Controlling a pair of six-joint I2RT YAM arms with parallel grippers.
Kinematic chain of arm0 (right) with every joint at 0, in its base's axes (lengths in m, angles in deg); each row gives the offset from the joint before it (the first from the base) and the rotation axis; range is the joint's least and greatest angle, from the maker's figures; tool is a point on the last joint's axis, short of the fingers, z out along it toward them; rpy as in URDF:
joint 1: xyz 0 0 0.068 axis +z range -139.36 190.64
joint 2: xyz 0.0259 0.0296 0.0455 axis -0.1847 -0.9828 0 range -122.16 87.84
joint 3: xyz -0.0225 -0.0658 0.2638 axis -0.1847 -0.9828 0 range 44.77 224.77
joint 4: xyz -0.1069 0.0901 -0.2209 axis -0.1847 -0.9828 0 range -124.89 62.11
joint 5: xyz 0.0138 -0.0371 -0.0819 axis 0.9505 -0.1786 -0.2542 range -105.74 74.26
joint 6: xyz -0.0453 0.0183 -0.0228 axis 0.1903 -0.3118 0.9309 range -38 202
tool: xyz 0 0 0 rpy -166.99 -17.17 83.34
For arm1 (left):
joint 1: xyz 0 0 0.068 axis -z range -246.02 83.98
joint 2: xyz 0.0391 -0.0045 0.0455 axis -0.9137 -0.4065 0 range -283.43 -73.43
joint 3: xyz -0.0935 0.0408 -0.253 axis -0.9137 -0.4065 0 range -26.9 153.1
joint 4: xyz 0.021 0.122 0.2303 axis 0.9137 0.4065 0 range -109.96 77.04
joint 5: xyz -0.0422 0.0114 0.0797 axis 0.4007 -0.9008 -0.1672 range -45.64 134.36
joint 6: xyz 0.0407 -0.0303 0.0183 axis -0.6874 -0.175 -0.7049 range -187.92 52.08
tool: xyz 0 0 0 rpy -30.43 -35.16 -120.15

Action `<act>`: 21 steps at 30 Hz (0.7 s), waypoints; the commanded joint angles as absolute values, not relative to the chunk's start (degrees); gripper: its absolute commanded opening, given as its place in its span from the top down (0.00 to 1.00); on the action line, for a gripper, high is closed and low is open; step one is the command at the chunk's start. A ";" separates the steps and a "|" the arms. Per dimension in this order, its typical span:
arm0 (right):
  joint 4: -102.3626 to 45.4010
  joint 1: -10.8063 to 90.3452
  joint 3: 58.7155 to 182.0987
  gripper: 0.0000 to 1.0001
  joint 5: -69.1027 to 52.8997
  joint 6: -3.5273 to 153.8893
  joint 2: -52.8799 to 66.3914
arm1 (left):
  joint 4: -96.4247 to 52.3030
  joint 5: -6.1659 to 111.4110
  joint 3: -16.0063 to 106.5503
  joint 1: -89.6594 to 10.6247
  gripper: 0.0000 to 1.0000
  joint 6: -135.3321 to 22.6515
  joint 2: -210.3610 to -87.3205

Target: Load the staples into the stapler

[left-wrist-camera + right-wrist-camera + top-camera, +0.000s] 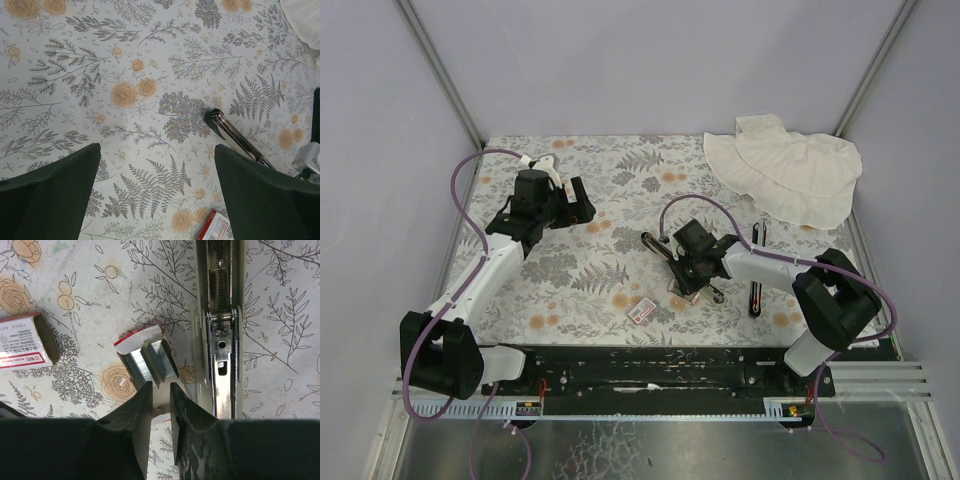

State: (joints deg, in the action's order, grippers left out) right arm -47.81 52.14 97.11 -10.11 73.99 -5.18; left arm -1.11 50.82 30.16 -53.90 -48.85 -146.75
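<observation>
The stapler (222,340) lies opened flat, its bare metal channel and spring facing up just right of my right gripper (161,387). The small tray (137,337) holds silver staples (150,362), one strip raised. My right fingers stand a narrow gap apart at that strip's near end; whether they pinch it is unclear. From above, the right gripper (685,285) is low over the stapler (658,248). The white and red box sleeve (642,310) lies to its left. My left gripper (582,200) hangs wide open and empty over the table cover, with the stapler's tip (235,135) in its view.
A crumpled white cloth (785,175) lies at the back right corner. Two thin black items (756,265) lie beneath the right arm. Grey walls and metal posts close in the flowered table cover (580,260). The box sleeve (215,227) shows well away from the left fingers.
</observation>
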 commanded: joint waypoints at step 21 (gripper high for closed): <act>-45.47 53.53 97.17 0.80 -8.97 72.77 -7.15 | -2.99 50.51 30.76 -54.39 0.05 -48.72 -145.32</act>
